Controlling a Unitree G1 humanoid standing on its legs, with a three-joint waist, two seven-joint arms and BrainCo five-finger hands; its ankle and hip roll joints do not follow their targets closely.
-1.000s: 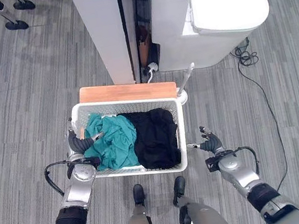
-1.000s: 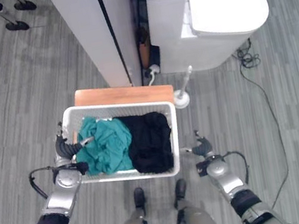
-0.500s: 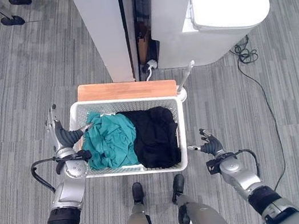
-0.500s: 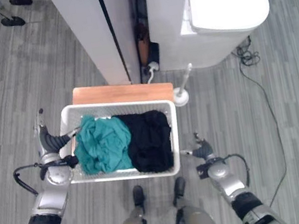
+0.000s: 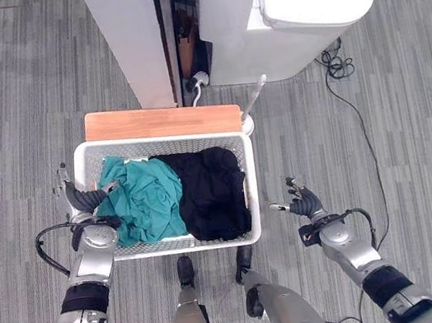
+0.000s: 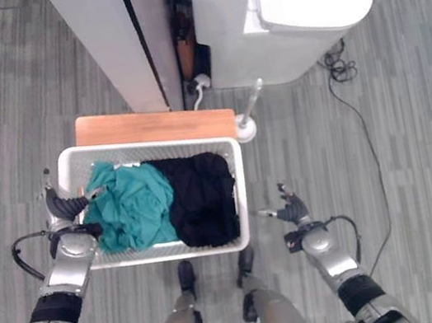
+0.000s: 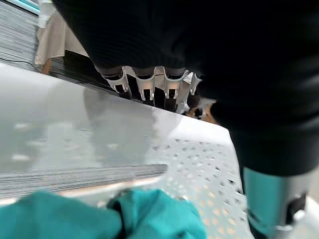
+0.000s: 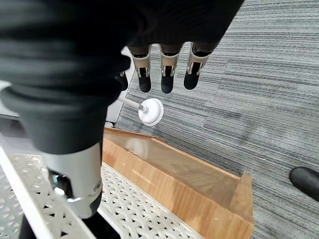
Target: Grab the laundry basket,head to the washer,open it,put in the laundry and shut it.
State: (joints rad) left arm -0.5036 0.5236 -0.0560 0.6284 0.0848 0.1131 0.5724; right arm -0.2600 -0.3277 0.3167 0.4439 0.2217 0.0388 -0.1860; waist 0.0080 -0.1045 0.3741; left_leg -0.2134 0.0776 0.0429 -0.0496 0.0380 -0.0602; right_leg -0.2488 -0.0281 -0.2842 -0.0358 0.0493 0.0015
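The white laundry basket stands on a small wooden table, holding a teal cloth and a black cloth. The left hand is at its left rim with open fingers. The right hand hovers apart from the right rim, fingers relaxed. Just behind the basket is the table's edge, then a white brush, a white panel and a white appliance.
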